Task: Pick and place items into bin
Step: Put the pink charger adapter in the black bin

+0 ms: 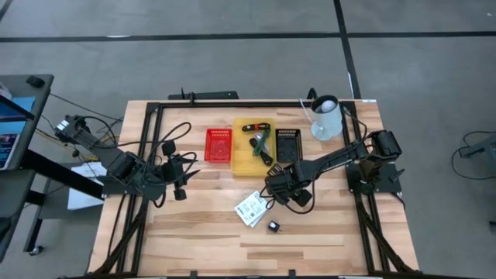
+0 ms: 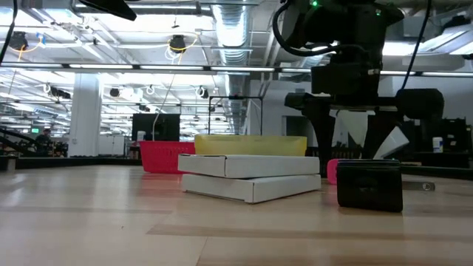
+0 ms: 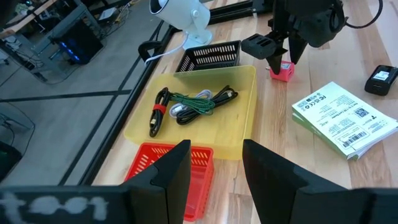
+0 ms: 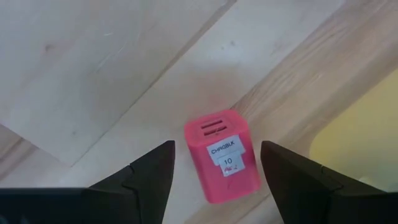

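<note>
A small pink-red block with a white label stands on the wood beside the yellow bin. My right gripper hangs open just above it, one finger on either side, touching nothing; the left wrist view shows that gripper over the block. Two stacked white printed packets and a small black block lie on the table nearer the front edge. In the yellow bin lie a dark cable and a green cable. My left gripper waits open at the table's left.
A red basket stands left of the yellow bin and a black basket right of it. A white jug-like object is near the far right corner. Bare wood lies along the near edge.
</note>
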`<act>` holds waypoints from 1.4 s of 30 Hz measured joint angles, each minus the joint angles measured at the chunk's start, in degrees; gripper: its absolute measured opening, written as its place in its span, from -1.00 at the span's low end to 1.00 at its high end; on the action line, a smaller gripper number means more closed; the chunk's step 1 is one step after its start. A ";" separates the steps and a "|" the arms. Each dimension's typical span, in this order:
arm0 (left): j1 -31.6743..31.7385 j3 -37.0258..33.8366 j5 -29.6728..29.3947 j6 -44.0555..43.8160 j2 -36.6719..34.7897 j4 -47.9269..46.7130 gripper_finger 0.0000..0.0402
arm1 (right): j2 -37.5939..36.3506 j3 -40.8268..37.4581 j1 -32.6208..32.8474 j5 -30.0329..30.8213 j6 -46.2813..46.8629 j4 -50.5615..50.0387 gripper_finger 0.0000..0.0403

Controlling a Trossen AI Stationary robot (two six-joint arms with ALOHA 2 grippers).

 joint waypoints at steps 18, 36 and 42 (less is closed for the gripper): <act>-0.01 0.02 0.02 -0.07 0.00 0.00 -0.32 | 0.00 0.00 0.00 -0.07 0.57 0.00 0.17; 0.01 0.00 0.02 -0.33 0.00 -0.01 -0.32 | 0.00 -0.06 -0.02 0.02 0.46 0.18 0.08; -0.01 0.00 0.02 -0.33 0.00 -0.02 -0.32 | 0.00 -3.00 -0.02 0.03 0.15 2.14 -0.03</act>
